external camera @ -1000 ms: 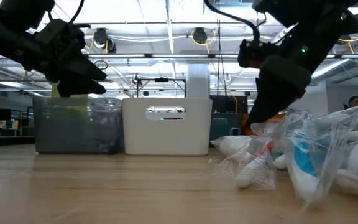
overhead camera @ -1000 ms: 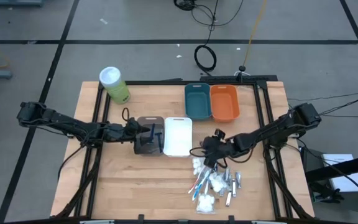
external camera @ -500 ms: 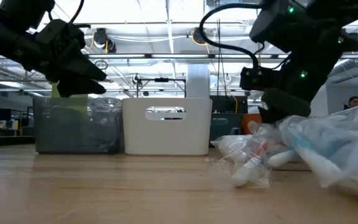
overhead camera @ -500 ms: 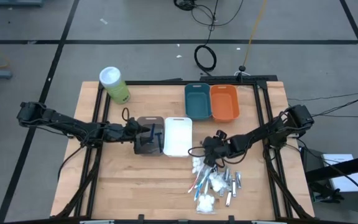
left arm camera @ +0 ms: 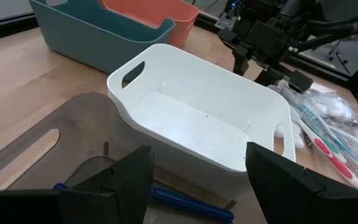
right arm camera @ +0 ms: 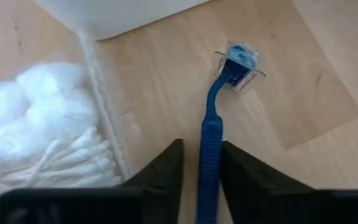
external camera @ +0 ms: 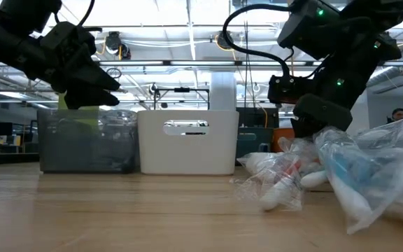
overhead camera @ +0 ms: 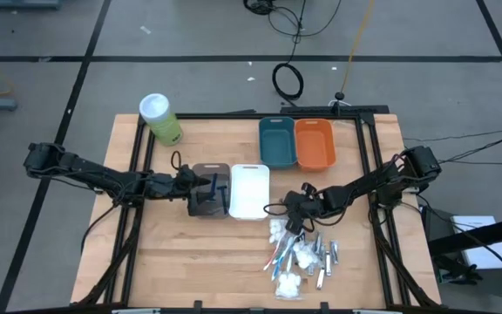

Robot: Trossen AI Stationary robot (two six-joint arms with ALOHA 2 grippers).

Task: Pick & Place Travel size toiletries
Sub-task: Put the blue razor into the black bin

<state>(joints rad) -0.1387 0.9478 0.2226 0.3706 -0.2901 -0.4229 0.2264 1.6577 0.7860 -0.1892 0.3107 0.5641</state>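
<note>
Bare wood surrounds right hand [right arm camera: 199, 174] pinching blue razor [right arm camera: 215, 118]; left hand [left arm camera: 197, 180] gapes.

Robotics lab: framed wooden bench [overhead camera: 190, 253], floor cables [overhead camera: 288, 80], ceiling ducts [external camera: 187, 42].

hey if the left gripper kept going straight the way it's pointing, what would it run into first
Probably the white bin. The left gripper hangs with open jaws over the grey bin, where a blue razor lies, and the white bin's near wall stands straight ahead. The height is hard to judge, so it might pass above the rim.
</note>
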